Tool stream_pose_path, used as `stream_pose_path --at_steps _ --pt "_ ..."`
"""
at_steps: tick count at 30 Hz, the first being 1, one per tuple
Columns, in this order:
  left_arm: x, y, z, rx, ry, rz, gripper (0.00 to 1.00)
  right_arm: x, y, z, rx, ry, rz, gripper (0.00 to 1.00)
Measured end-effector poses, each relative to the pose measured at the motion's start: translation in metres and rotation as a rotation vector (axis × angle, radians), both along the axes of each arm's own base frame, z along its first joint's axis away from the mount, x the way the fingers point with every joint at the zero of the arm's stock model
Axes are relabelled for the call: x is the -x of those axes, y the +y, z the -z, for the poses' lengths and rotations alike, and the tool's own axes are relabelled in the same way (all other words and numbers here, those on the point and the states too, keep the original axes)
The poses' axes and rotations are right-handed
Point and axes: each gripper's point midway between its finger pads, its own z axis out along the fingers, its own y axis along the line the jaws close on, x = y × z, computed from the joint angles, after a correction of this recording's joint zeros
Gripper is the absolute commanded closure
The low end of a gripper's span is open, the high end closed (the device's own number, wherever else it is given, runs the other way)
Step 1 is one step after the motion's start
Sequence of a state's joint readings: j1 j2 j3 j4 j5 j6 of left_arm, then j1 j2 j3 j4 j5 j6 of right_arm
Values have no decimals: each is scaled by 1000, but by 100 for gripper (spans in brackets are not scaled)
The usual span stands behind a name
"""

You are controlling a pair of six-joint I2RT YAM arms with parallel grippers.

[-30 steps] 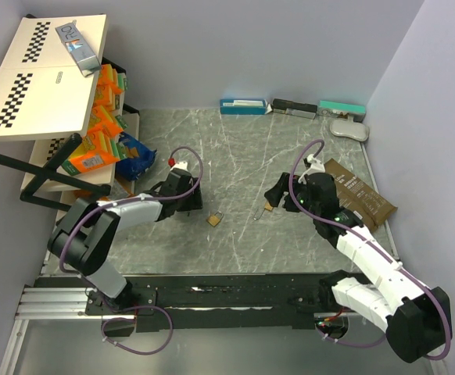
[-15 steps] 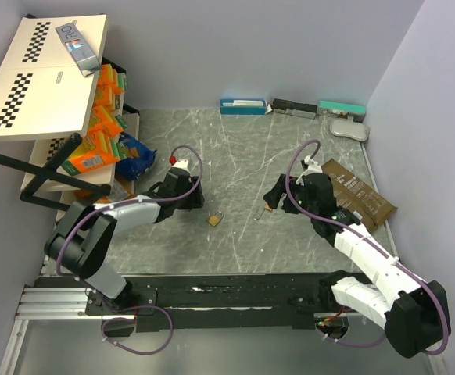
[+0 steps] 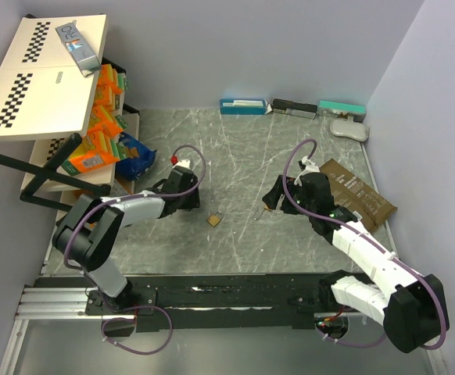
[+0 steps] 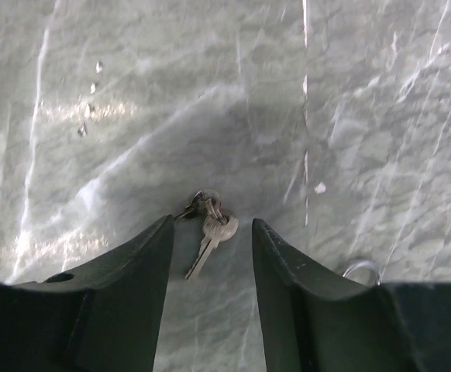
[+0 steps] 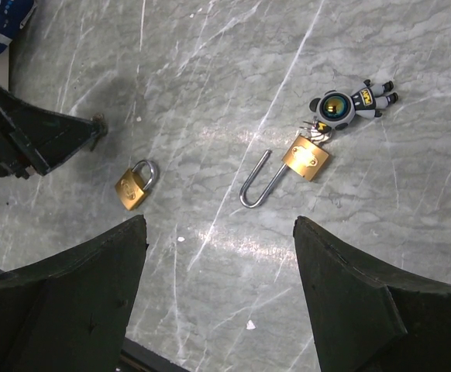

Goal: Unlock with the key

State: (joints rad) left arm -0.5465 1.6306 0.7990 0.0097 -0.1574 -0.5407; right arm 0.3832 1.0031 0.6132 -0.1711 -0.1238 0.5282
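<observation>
A small silver key (image 4: pixel 210 236) on a ring lies flat on the grey marble table (image 4: pixel 132 93). My left gripper (image 4: pixel 212 225) is low over it, jaws open, one fingertip on each side of the key and neither touching it. In the top view the left gripper (image 3: pixel 187 201) sits just left of a small brass padlock (image 3: pixel 213 219), whose shackle is closed. That small padlock (image 5: pixel 135 184) also lies in the right wrist view. My right gripper (image 5: pixel 218 229) hangs wide open and empty above the table, near a long-shackle brass padlock (image 5: pixel 303 159).
An astronaut keychain (image 5: pixel 349 103) hangs on the long-shackle padlock (image 3: pixel 263 209). A shelf rack with orange snack packs (image 3: pixel 94 137) stands at the left. Flat boxes (image 3: pixel 290 107) line the back wall. A brown packet (image 3: pixel 360 191) lies at the right.
The left jaws have narrowed around the key. The right arm has barely moved.
</observation>
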Motion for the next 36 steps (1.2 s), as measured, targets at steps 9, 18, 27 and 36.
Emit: stream_pose_path --at_steps 9,18,27,36 --pt "-16 -9 2 -3 0 -6 64 -1 0 -2 0 -3 -2 18" --pt "-18 -7 5 -17 -3 -16 99 -1 2 1 2 8 -8 18" --pt "4 -5 -4 35 -27 40 99 5 11 -8 -43 3 -39 20" --pt "46 -19 -85 313 -264 181 99 29 78 -25 -195 2 -189 27"
